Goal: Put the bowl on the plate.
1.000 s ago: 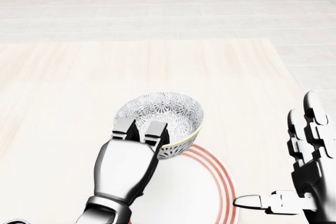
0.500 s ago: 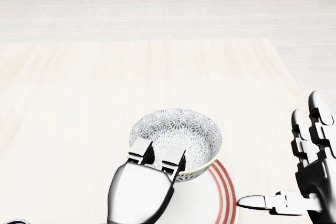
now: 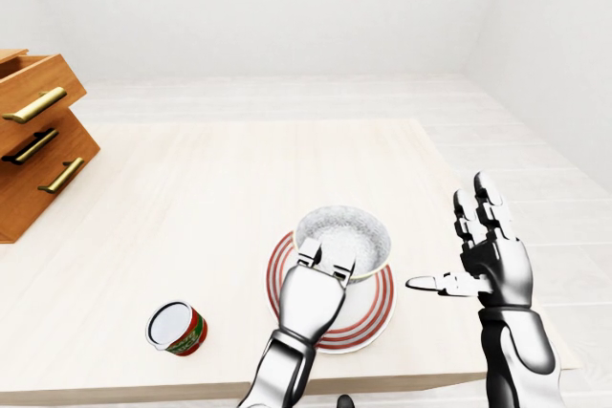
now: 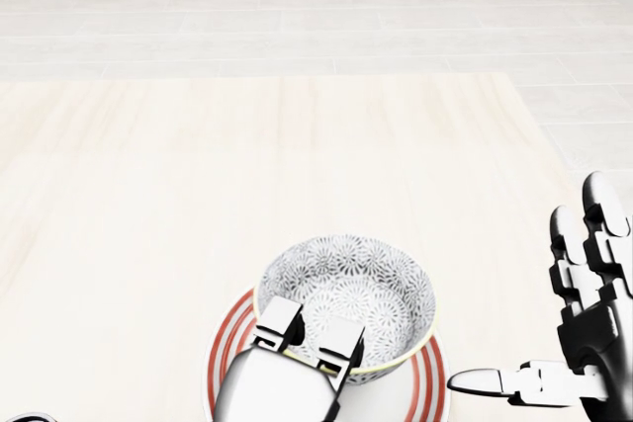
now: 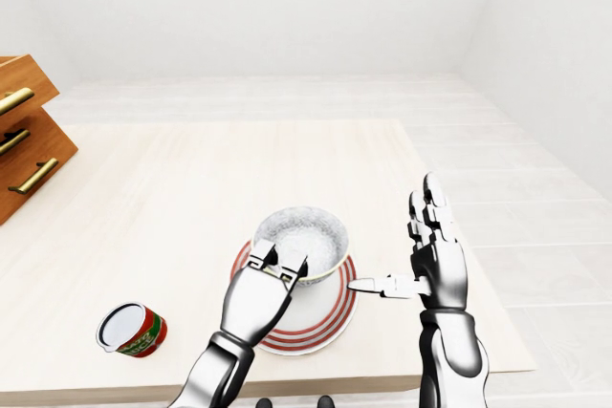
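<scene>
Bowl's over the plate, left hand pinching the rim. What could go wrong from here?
1. The left hand grips only the bowl's near rim; a release while tilted could tip it.
2. The bowl sits toward the plate's upper edge in the left-eye view, so it may land off-centre.
3. The open right hand hovers nearby, possibly bumping either.

An upright can [image 3: 176, 328] stands on the table [image 3: 191, 188] well away from the wooden drawers [image 3: 36, 145].

Glossy patterned ceramic bowl [image 4: 351, 289], glazed red-ringed plate [image 3: 375, 308], pale matt wood table [image 3: 191, 198], white and black plastic-looking left hand [image 3: 316, 284]
</scene>
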